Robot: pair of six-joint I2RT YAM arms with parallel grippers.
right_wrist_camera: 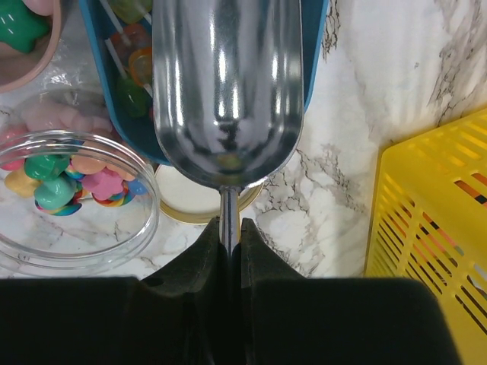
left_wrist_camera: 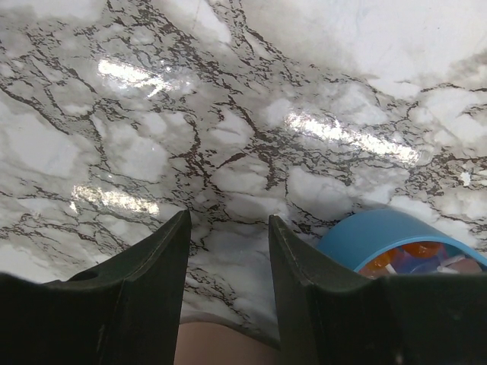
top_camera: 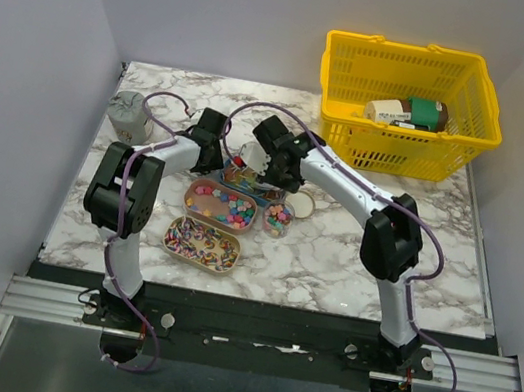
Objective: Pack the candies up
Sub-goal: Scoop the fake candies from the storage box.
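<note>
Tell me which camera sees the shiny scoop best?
The right wrist view: the scoop is big and clear, its handle clamped in the right end effector. The top view shows it only small and pale. The left wrist view misses it.

Overhead view: bright, even, diffuse light from above. Soft, short shadows lie under both arms on the marble table (top_camera: 332, 259). Focus is sharp throughout.
Left wrist view: long white glare bars on the glossy marble. The left gripper (left_wrist_camera: 228, 220) is dark and slightly soft.
Right wrist view: the scoop (right_wrist_camera: 224, 84) is streaked with mirror reflections. The right gripper (right_wrist_camera: 230, 228) is near-black, its detail lost.
</note>
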